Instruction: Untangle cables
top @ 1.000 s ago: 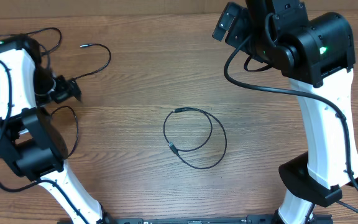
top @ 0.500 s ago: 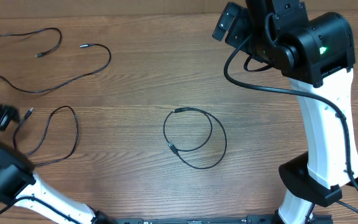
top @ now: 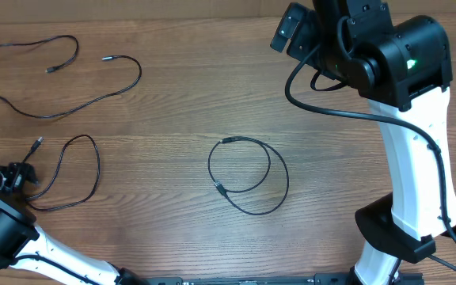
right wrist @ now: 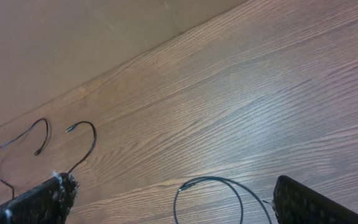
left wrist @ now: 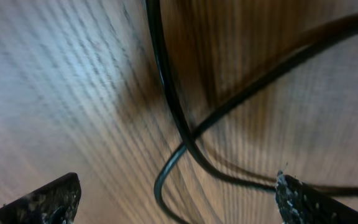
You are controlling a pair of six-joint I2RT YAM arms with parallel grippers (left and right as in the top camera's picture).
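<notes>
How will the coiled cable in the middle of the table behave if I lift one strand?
Probably floppy: the coiled cable is thin and lies in loose overlapping loops, so it should sag and unwind. Likely light, so a push may slide the whole coil over the table. Its plug end may dangle.

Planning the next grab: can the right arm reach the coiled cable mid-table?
Probably yes. The coiled cable lies alone on bare table, untouched, and the right gripper hangs open beyond it with nothing between.
</notes>
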